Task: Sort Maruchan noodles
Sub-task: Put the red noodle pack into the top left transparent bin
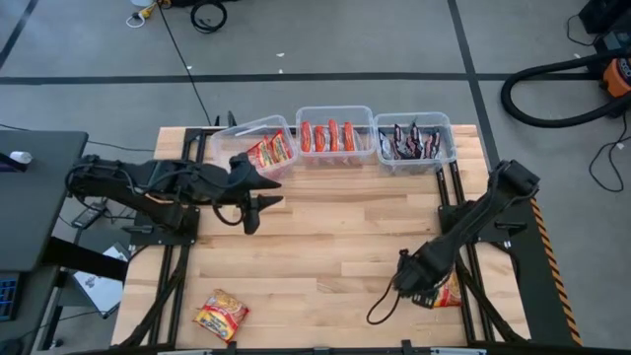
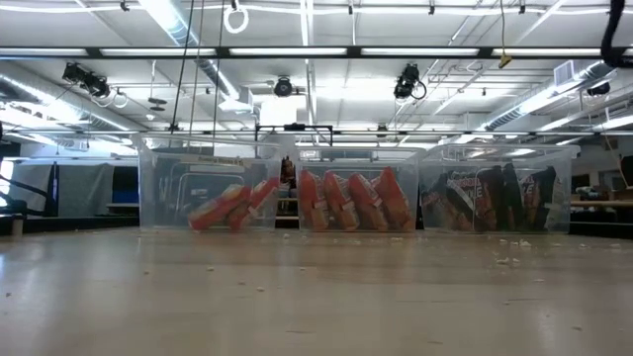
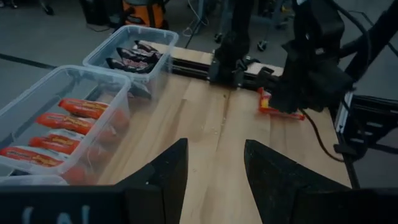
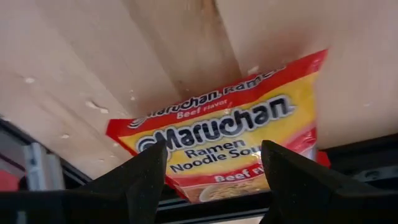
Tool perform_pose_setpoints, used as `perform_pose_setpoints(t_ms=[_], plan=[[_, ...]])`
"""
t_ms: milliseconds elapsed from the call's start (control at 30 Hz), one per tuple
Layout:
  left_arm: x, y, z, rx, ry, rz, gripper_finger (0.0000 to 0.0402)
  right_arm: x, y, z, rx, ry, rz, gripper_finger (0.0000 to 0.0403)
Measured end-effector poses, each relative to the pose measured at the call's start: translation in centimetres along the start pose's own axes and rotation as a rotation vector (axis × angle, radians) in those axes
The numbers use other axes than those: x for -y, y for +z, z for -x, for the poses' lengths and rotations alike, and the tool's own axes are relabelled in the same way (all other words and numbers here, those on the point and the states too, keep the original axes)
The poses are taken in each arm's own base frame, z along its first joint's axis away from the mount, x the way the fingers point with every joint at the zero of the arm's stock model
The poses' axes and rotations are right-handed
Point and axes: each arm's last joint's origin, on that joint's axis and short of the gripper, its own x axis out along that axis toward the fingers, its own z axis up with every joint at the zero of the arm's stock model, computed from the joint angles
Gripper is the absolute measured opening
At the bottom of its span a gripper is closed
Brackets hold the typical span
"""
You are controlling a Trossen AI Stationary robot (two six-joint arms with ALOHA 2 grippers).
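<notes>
Hovering at lower right of the high view, the right gripper (image 1: 431, 287) is spread wide over a beef noodle packet (image 4: 227, 146), not grasping it. The left gripper (image 1: 258, 190) waits released near three clear bins (image 1: 335, 110) holding sorted packets; another packet (image 1: 221, 314) lies lower left on the bench (image 1: 325, 256).

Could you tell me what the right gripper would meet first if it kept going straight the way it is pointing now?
Most likely the beef noodle packet at the table's near right edge: the right gripper is open and aimed straight down at it, fingers either side. How much gap remains is unclear.
</notes>
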Motion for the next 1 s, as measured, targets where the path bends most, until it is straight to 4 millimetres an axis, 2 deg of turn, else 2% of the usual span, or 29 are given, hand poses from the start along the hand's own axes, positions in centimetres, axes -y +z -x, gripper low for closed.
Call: perform_pose_setpoints(t_ms=[200,333,500,600,700,767,833,1000], plan=[[0.1,0.0,0.0,0.002,0.005,0.022,0.0162,-0.7,1.1,-1.9,-0.078,-0.029,0.018,0.0266],[0.1,0.0,0.0,0.002,0.005,0.061,0.0162,-1.2,2.7,-1.9,-0.064,0.062,-0.002,0.0266],[0.1,-0.1,0.0,0.001,0.0,0.094,0.0162,-0.3,6.6,-0.1,0.087,0.178,-0.066,0.0265],[0.5,-0.2,0.0,-0.004,-0.011,0.088,0.0162,1.5,9.3,1.7,0.262,0.202,-0.109,0.0265],[1.0,-0.6,-0.5,-0.027,-0.016,0.079,0.0162,3.8,11.1,3.7,0.44,0.193,-0.162,0.0265],[1.3,-0.8,-0.9,-0.038,-0.012,0.099,0.0162,5.3,11.3,5.1,0.513,0.182,-0.18,0.0265],[1.6,-1.1,-1.3,-0.05,0.012,0.149,0.0162,6.3,10.7,6.9,0.585,0.211,-0.179,0.0265],[2.9,-2.7,-3.4,-0.137,0.053,0.242,0.0162,7.4,7.1,10.3,0.758,0.213,-0.054,0.0265]])
